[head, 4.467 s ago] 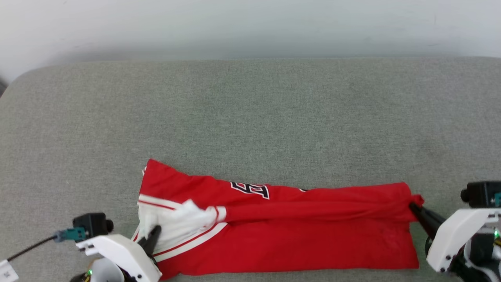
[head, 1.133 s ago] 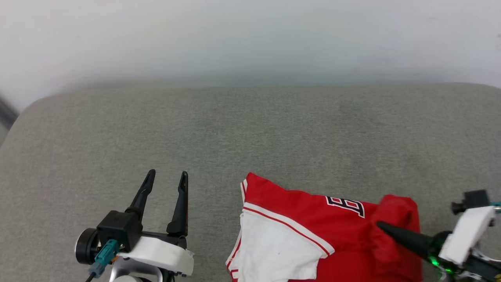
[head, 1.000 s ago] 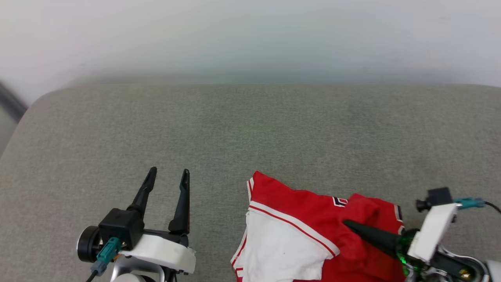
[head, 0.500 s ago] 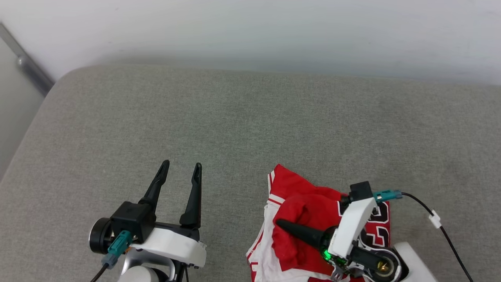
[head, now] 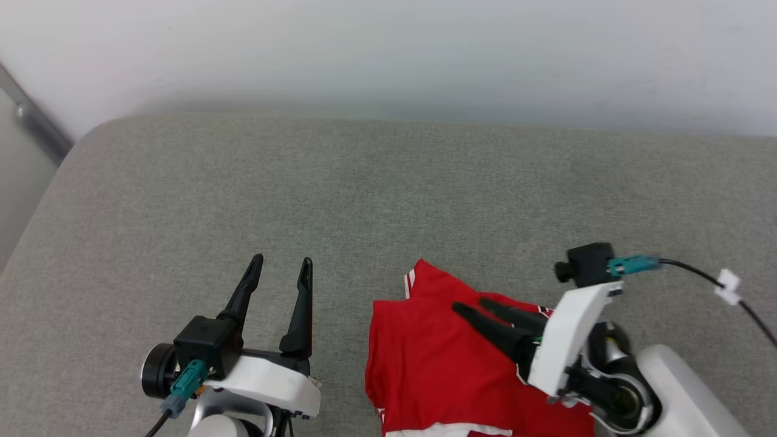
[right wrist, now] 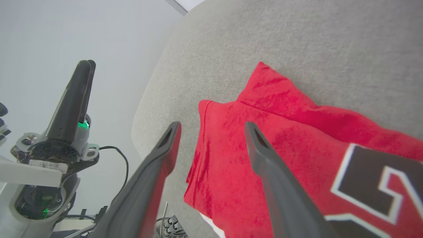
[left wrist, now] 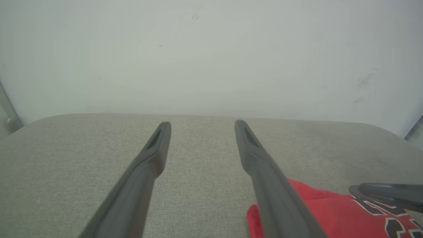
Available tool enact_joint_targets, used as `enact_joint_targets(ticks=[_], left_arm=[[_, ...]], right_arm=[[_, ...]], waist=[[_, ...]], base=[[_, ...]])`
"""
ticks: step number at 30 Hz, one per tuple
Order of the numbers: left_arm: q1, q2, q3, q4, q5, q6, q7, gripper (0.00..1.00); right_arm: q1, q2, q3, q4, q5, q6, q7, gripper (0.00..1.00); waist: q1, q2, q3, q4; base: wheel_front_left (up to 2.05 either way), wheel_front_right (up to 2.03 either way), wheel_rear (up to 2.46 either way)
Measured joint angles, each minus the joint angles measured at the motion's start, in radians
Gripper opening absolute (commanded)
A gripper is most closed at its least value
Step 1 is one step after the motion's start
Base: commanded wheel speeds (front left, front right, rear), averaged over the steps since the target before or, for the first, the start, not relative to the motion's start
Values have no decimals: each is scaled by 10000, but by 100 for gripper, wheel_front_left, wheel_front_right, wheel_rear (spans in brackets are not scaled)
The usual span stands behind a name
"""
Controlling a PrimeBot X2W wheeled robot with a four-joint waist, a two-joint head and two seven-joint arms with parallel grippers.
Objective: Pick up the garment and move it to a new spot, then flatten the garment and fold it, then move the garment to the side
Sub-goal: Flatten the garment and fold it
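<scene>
Hanging over the folded red shirt [head: 425,364], the right jaws are standing wide apart, gripping nothing; the shirt is lying on the grey cushion [head: 388,182], with the left jaws gaping empty beside it.

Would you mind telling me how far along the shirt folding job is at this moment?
Folding looks done: the garment lies as a compact red stack on the grey cushion. Nothing is in hand: the right gripper is open over it, the left gripper open beside it. Remaining: moving it aside.
</scene>
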Motion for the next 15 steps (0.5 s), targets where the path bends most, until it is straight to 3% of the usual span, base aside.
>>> enact_joint_targets(ticks=[7, 15], left_arm=[[195, 21, 163, 59, -81, 98, -61, 100], [502, 138, 483, 96, -176, 297, -132, 100]], right_arm=[[897, -1005, -1250, -443, -3093, 0, -1628, 100], [2500, -631, -4537, -1760, -5593, 0, -3292, 100]], waist=[[0, 0, -204, -353], [0, 0, -394, -783]], base=[[0, 0, 0], [0, 0, 0]])
